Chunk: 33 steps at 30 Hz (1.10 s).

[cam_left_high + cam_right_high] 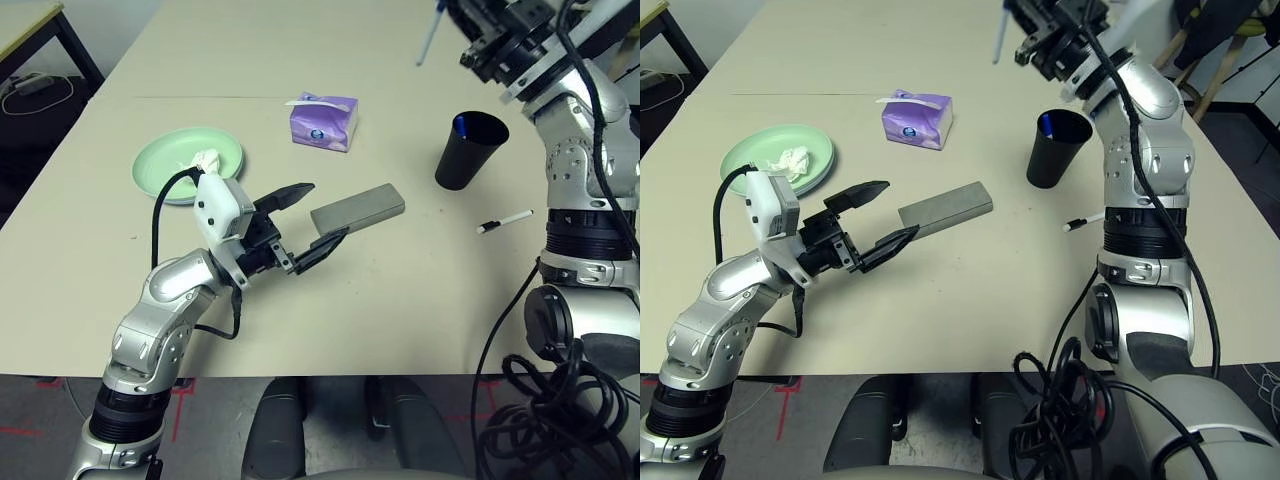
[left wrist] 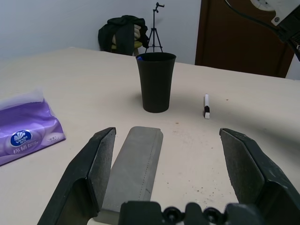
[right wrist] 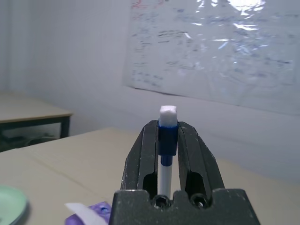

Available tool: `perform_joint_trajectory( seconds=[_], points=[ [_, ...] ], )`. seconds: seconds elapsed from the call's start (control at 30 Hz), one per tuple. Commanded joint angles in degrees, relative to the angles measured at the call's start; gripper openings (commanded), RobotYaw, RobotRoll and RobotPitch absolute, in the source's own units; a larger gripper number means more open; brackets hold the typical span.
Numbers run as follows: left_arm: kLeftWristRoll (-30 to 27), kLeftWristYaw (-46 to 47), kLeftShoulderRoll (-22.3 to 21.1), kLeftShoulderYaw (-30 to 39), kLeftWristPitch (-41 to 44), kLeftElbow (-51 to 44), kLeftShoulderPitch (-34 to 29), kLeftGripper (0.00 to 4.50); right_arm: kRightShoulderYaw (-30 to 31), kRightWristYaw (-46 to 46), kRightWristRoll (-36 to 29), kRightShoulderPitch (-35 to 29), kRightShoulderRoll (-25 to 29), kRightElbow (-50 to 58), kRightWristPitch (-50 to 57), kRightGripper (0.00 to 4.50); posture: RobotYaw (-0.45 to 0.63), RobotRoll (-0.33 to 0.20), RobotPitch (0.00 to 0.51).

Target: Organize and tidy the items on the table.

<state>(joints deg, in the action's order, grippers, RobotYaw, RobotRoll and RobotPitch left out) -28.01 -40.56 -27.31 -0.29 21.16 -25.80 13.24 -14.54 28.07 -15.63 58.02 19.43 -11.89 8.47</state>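
Observation:
My left gripper (image 1: 315,218) is open, its black fingers in the air above and short of the near end of the grey oblong glasses case (image 1: 358,207), which lies flat mid-table; the left wrist view has the case (image 2: 133,168) beside one finger. High over the table's far right, my right gripper (image 1: 1035,40) is shut on a thin white pen (image 1: 430,35) with a blue band, seen pinched between the fingers (image 3: 167,140). Below it stands the black cup (image 1: 468,150) with something blue inside. Another white pen (image 1: 505,221) with a black tip lies near the cup. A crumpled white tissue (image 1: 207,158) rests on the pale green plate (image 1: 160,165).
A purple tissue box (image 1: 324,121) sits behind the case. A dark-legged side table (image 1: 30,25) stands off the far left corner. The beige table (image 1: 400,300) has bare surface in front of the case and along the near edge.

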Motion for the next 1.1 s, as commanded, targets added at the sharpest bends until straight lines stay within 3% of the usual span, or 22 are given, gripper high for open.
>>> perform_joint_trajectory(
  seconds=[0.03, 0.47, 1.1],
  points=[
    [0.02, -0.64, -0.41, -0.74, 0.62, 0.9, 0.2, 4.5, -1.08, -4.64, 1.19, -0.44, 0.78, -1.08, -2.23, 0.42, 0.04, 0.0, 0.167],
    [-0.09, -0.96, -0.36, -1.12, 1.16, 0.95, 0.81, 4.5, 0.04, -10.01, 2.39, -8.56, 3.16, 3.61, -1.44, 0.42, 0.02, 0.0, 0.168],
    [-0.16, -1.76, -0.58, -1.42, 1.73, 1.59, 1.85, 4.5, 0.25, -14.1, 0.81, -16.52, 2.15, 11.29, 10.71, 0.42, 0.01, 0.0, 0.174]
  ],
)
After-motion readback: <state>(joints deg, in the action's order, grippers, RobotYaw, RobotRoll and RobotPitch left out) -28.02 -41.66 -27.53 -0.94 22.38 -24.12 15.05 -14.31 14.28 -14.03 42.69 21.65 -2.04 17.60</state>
